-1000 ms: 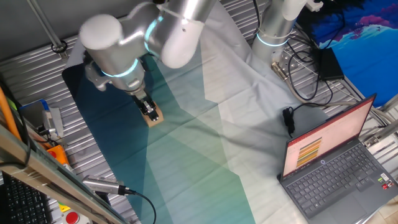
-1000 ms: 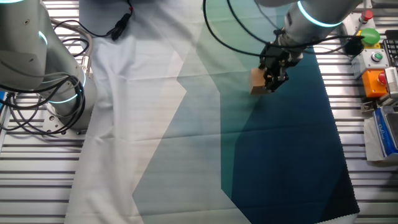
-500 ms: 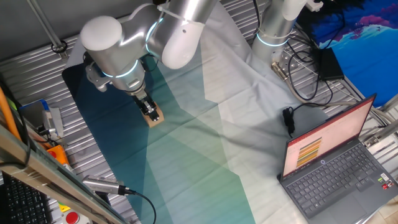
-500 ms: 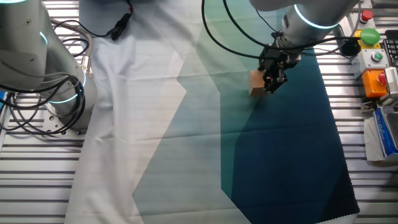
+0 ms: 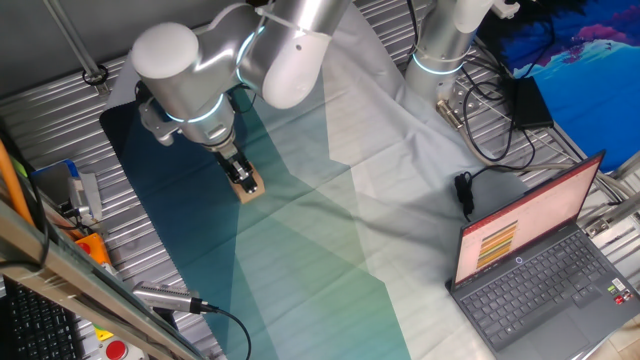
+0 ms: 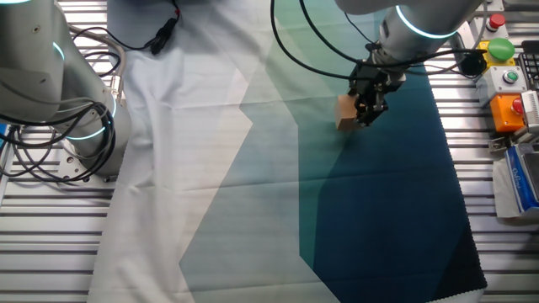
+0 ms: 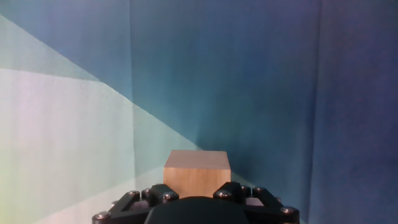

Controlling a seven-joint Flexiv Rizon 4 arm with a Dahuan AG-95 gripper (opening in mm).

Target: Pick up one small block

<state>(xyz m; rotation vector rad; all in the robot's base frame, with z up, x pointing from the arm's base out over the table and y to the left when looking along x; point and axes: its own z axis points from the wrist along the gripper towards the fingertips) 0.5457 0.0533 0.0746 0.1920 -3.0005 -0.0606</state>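
Observation:
The small block (image 5: 251, 184) is a plain light-tan wooden cube over the dark teal part of the cloth (image 5: 190, 230). My gripper (image 5: 241, 176) is shut on it, with a black finger on each side. In the other fixed view the block (image 6: 344, 111) sticks out to the left of the gripper (image 6: 364, 108). In the hand view the block (image 7: 196, 172) sits between the two fingers (image 7: 163, 195) at the bottom centre, its top and front face showing. Whether it still touches the cloth cannot be told.
A patchwork cloth of teal, pale green and white (image 6: 210, 168) covers the table. An open laptop (image 5: 530, 270) stands at the right. A second robot base (image 6: 50, 76) with cables stands at the left, and a button box (image 6: 509, 93) at the right edge.
The gripper and the block between its fingers have moved down slightly. The arm has turned a little.

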